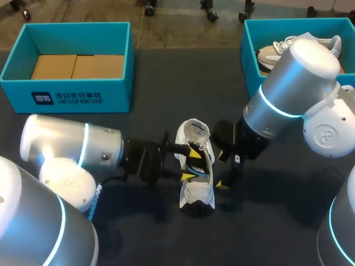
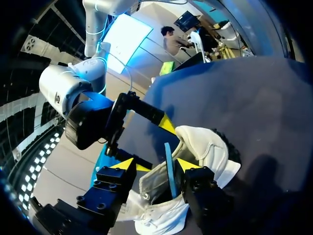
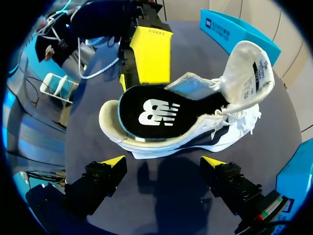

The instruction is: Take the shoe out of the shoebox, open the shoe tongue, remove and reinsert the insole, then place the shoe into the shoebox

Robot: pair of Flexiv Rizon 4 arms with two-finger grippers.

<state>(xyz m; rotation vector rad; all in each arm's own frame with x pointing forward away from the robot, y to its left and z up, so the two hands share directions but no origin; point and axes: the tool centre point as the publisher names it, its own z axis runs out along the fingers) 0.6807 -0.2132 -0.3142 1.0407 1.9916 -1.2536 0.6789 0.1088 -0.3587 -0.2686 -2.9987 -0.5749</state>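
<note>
**Head view only.** The white low-top sports shoe (image 1: 197, 191) stands on the dark matt surface (image 1: 166, 72), between the two hands and outside both boxes. The left hand (image 1: 189, 163) is at the shoe's opening. The right hand (image 1: 222, 169) is just beside the shoe on the opposite side. Well beyond the left hand stands a teal open-topped shoebox (image 1: 66, 97) with a flat brown card floor. Well beyond the right hand, a second teal shoebox (image 1: 249, 52) contains a second shoe (image 1: 272, 55), pale with white laces.

**Right wrist view only.** The right hand (image 3: 160, 166) is spread wide, with nothing between its fingers (image 3: 111, 161). The shoe (image 3: 215, 132) lies ahead of it, not touching. The smooth black insole (image 3: 151, 112) has a white logo and a thin blue edge. It lies in the opening, with its heel end at the padded collar. The padded white tongue (image 3: 247, 66) is folded up and away from the opening, label side exposed. The white laces hang loose at the shoe's side.

**Left wrist view only.** The shoe's grey fabric lining and the insole's blue edge (image 2: 169, 169), seen edge-on, lie directly ahead of the left hand (image 2: 156, 164). Whether this hand grips them cannot be determined. One rounded white end of the shoe (image 2: 208, 147) lies beside the hand.
</note>
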